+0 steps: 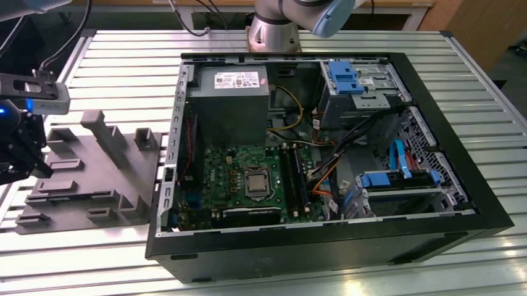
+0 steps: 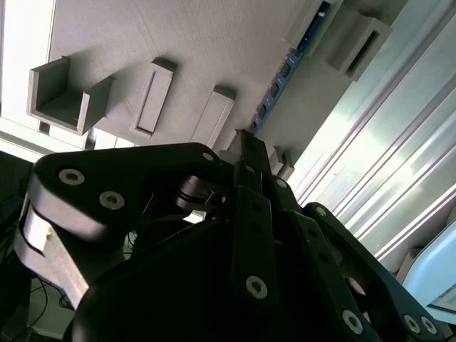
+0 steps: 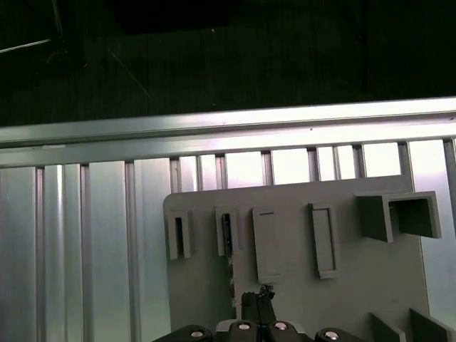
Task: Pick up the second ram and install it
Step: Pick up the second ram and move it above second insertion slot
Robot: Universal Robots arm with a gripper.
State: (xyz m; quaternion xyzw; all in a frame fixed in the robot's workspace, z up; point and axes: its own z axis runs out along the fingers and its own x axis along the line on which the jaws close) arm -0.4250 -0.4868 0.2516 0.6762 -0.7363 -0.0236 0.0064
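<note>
We're on the pick-up step. The claw (image 3: 260, 299) hangs low over the grey tray (image 3: 285, 242), just beside the second ram (image 3: 229, 246). The ram stands on edge in the tray on the counter (image 1: 107, 49), well apart from the open computer (image 1: 329, 246). The claw is together. A clean grip, we'd judge, calls for lining up squarely across that thin edge.

Bright, even light — glare streaks the ribbed table (image 2: 399, 160).
</note>
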